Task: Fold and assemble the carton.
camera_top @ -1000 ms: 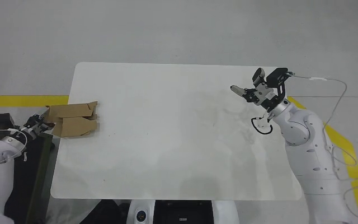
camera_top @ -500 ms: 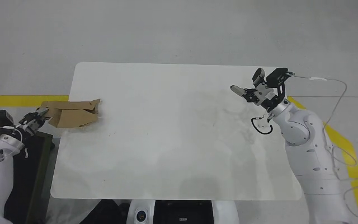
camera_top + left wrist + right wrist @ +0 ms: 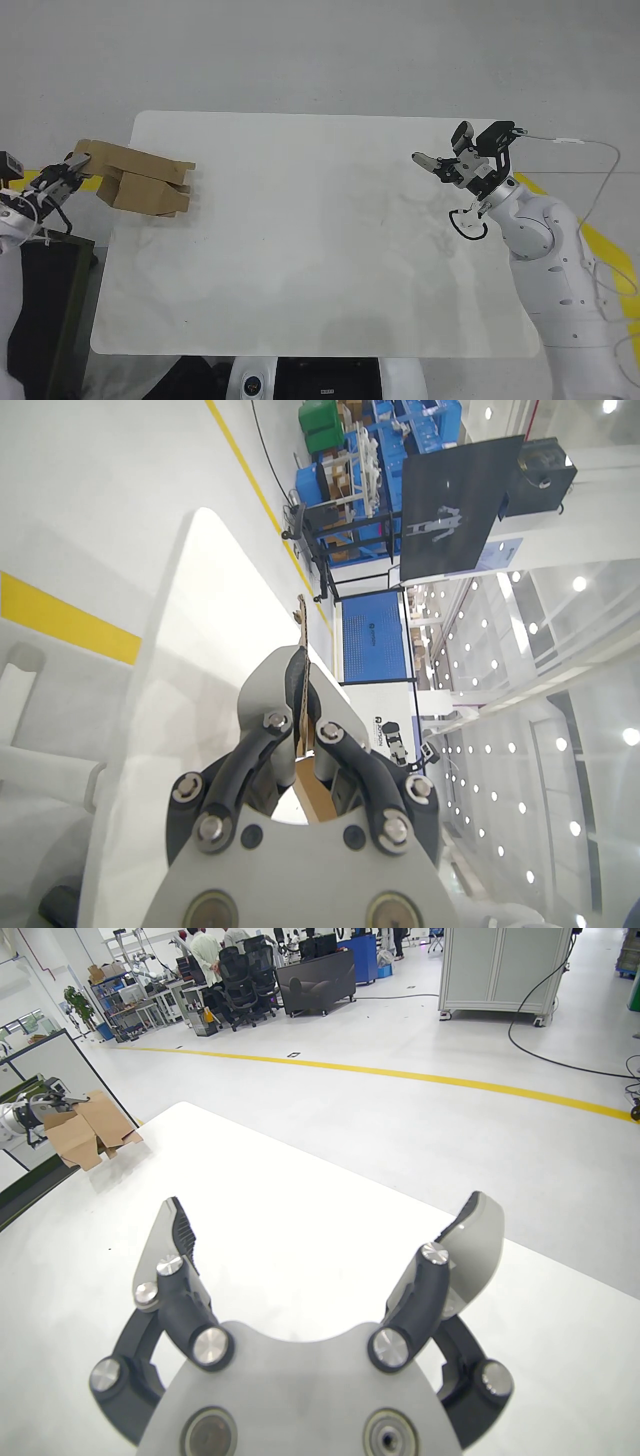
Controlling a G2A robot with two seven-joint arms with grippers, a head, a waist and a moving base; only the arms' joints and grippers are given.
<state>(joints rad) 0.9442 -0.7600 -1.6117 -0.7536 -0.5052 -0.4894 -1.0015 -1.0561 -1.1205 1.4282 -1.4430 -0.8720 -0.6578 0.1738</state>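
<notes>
Item under inspection: 1 flattened brown carton [image 3: 140, 180], located at the far-left corner of the bench [image 3: 320, 250], with its outer end overhanging the bench edge. The left hand [image 3: 68, 172] is clenched on that outer end; the left wrist view confirms a cardboard edge pinched between both fingers. The carton's long axis runs from this grip inward across the bench, angled slightly toward the near side. Whether its inner end rests on the surface cannot be confirmed. The right hand [image 3: 445, 150] is released, jaws spread wide and empty, over the far-right part of the bench, facing the carton but well apart from it. Assessment: no panel appears erected; folding is not yet begun. The left arm is plainly the nearer. The carton likely needs to come toward the centre before the 2 hands can work together.
</notes>
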